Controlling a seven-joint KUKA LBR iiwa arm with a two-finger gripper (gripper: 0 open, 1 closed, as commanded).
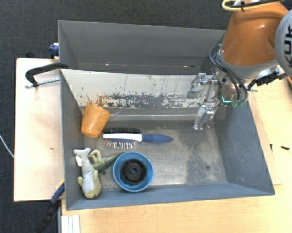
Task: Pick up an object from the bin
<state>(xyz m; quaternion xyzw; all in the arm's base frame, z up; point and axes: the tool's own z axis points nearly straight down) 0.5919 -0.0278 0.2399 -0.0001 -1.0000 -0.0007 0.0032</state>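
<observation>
Nearest the camera, in the near-left corner of the grey metal bin point(243, 144): a pale toy animal point(89, 179) lay against the near wall, with a small green toy figure point(103, 162) touching its upper side; just to the right of both sat a round blue dish point(132, 171) with a black centre, upright, mouth up, near the near wall; behind the dish lay a brush point(136, 138), white head with dark bristles to the left and blue handle pointing right, flat on the floor and roughly parallel to the far wall; behind the brush's head, on the left side, an orange plastic cup point(94, 121) lay tipped on its side, just beside the brush but whether touching it could not be told.

The arm came in from the right, its orange cover point(250, 30) above the bin's far-right corner, dark cables point(233, 89) looped beneath it; the pincer point(204, 123) hung in the far-right part of the bin, close to the scuffed far wall, tip low over bare floor; how far open it stood could not be told from this view, nor whether it had hold of anything.

The brush's blue handle end was the thing nearest to the pincer, off to its left and apart from it; cup, dish and toys all lay well apart from it in the left half.
</observation>
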